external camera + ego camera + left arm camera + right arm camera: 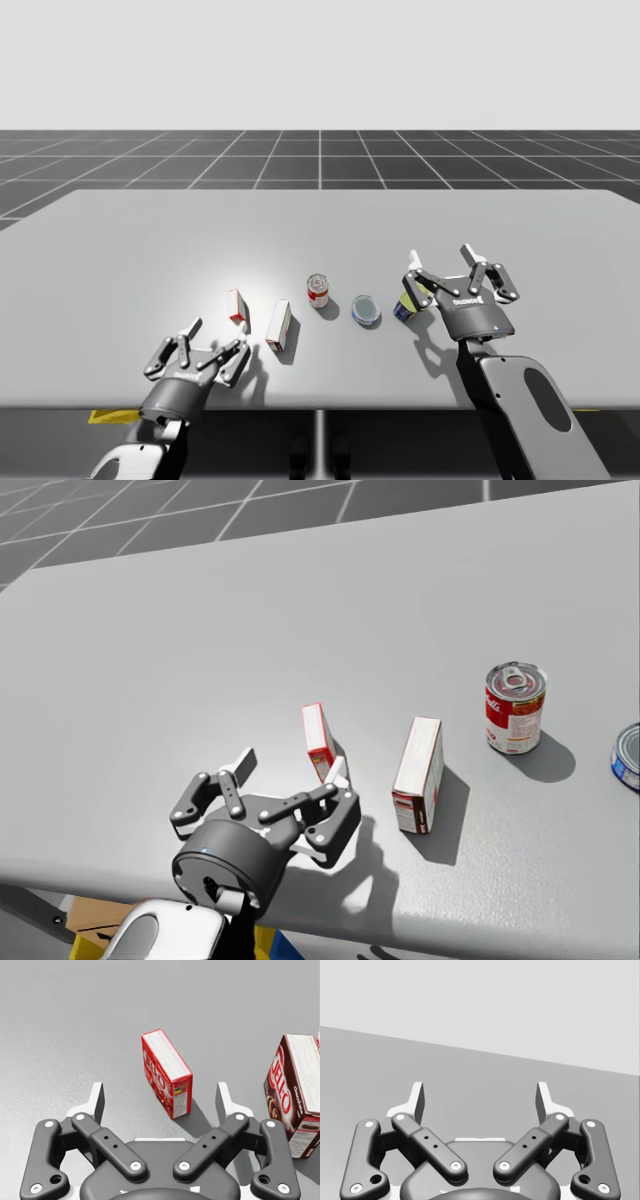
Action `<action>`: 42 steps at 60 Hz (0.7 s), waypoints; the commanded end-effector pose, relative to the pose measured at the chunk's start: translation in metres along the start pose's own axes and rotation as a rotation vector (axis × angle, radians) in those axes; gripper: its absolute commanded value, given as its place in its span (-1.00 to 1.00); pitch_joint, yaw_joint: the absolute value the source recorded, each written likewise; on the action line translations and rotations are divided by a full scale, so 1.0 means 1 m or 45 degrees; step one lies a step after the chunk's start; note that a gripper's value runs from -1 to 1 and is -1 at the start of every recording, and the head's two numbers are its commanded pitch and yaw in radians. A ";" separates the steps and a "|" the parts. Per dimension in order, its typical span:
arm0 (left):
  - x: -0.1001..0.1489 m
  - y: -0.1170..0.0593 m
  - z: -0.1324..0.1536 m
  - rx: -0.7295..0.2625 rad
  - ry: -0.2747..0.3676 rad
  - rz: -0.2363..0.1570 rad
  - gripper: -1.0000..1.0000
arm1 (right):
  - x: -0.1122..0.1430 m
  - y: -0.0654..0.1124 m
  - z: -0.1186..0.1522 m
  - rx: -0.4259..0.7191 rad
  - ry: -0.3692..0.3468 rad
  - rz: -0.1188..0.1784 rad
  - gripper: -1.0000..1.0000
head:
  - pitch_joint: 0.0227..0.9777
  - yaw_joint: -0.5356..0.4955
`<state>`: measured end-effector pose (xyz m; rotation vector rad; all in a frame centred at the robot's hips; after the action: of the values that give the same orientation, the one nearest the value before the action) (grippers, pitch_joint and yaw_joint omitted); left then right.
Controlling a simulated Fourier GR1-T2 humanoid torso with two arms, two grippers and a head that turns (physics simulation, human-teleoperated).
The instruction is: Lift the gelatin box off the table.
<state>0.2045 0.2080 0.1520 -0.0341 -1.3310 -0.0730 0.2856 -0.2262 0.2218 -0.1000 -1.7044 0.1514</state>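
Note:
The gelatin box is small and red with a white top, and stands on edge on the grey table. My left gripper is open just short of it. In the left wrist view the box's near end sits in line with the gap between the fingers, touching neither. My right gripper is open far to the right, with nothing between its fingers.
A taller brown and white box stands close to the right of the gelatin box. Further right are a red and white can, a flat blue can and a yellow and blue can beside my right hand.

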 end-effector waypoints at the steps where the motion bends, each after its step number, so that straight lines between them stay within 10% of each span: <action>1: -0.007 -0.006 -0.013 0.001 0.034 0.017 -1.00 | 0.000 -0.001 0.000 -0.003 -0.002 0.000 -1.00 | 0.70 0.69; 36: -0.011 -0.007 -0.055 0.048 0.078 0.061 -0.94 | 0.001 -0.002 0.000 -0.027 -0.010 0.004 -1.00 | 0.68 0.68; 38: -0.013 -0.007 -0.054 0.026 0.097 0.079 0.72 | 0.001 -0.003 0.000 -0.028 -0.010 0.006 -1.00 | 0.68 0.68; 42: -0.015 -0.008 -0.053 0.013 0.108 0.081 1.00 | 0.001 -0.003 0.000 -0.030 -0.012 0.006 -1.00 | 0.67 0.69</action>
<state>0.2502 0.1973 0.1314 -0.0424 -1.2707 -0.0096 0.2856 -0.2283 0.2227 -0.1174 -1.7132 0.1373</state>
